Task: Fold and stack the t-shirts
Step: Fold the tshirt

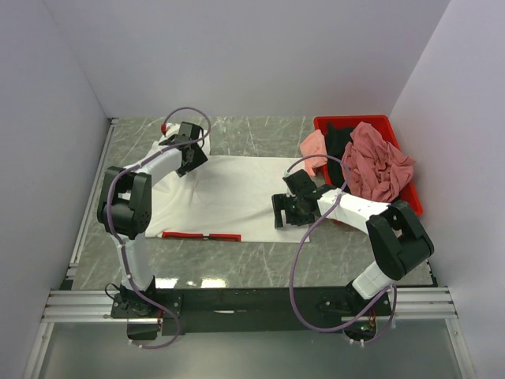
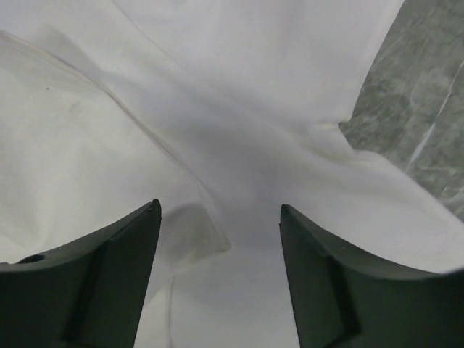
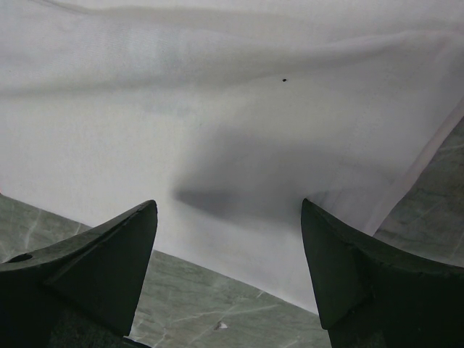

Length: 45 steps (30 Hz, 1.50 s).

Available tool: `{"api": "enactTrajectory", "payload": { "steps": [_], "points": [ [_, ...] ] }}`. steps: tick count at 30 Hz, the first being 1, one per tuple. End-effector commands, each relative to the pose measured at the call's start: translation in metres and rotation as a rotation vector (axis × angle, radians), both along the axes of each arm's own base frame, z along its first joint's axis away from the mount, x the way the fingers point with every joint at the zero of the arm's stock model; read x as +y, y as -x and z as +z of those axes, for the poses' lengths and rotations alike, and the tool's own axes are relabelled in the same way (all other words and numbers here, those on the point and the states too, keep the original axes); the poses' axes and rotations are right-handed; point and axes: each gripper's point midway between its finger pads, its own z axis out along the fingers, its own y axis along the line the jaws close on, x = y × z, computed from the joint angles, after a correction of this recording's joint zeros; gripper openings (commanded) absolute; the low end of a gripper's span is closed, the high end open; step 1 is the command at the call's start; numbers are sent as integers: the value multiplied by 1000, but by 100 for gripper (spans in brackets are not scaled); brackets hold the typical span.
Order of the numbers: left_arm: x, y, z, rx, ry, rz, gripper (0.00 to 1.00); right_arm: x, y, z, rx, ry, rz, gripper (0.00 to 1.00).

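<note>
A large white t-shirt (image 1: 229,193) lies spread flat on the marble table, with a red printed strip (image 1: 201,235) along its near edge. My left gripper (image 1: 177,144) hovers over the shirt's far left corner. Its jaws are open over creased white cloth (image 2: 217,130) and hold nothing (image 2: 219,205). My right gripper (image 1: 282,212) is at the shirt's right edge, open over the hem (image 3: 239,145), with nothing between its fingers (image 3: 228,203). A light pink t-shirt (image 1: 314,146), a black one (image 1: 339,140) and a dusty rose one (image 1: 377,162) are heaped at the right.
The red plastic bin (image 1: 351,120) stands at the back right against the wall, and the heaped shirts spill over its rim. White walls close in the table on three sides. Bare marble (image 1: 260,134) shows behind the white shirt and in front of it.
</note>
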Motion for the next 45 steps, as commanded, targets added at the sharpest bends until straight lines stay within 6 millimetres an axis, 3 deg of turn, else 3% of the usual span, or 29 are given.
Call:
{"api": "enactTrajectory", "payload": {
  "steps": [1,5,8,11,14,19,20,22,29,38,41,44,45],
  "points": [
    [-1,-13,25,-68,-9,-5,74,1,-7,3,-17,7,-2,86],
    [10,-10,52,-125,-37,17,87,1,-8,5,-28,-2,-2,86],
    [26,-6,62,-145,-58,54,96,2,-9,8,-36,-8,1,87],
    [50,-6,60,-141,-37,77,99,2,-8,6,-30,-5,5,87],
    [86,-11,51,-118,-29,115,99,2,-7,4,-26,-4,9,87],
    [108,-30,38,-90,18,91,82,2,-9,5,-29,-2,9,87],
    [110,-30,25,-50,16,84,81,1,-9,5,-28,0,7,87],
    [124,-39,26,-41,14,101,77,2,-8,5,-29,0,9,86],
    [128,-48,-3,5,7,96,62,3,-9,1,-18,7,11,87],
    [128,-47,1,-13,5,88,43,2,-10,0,-19,9,8,87],
    [130,-48,-1,1,-2,91,30,2,-10,-1,-15,13,8,86],
    [129,-49,-2,6,0,86,5,1,-10,0,-20,15,6,86],
    [128,-49,-2,6,4,81,1,1,-10,0,-18,16,6,86]
  ]
}}
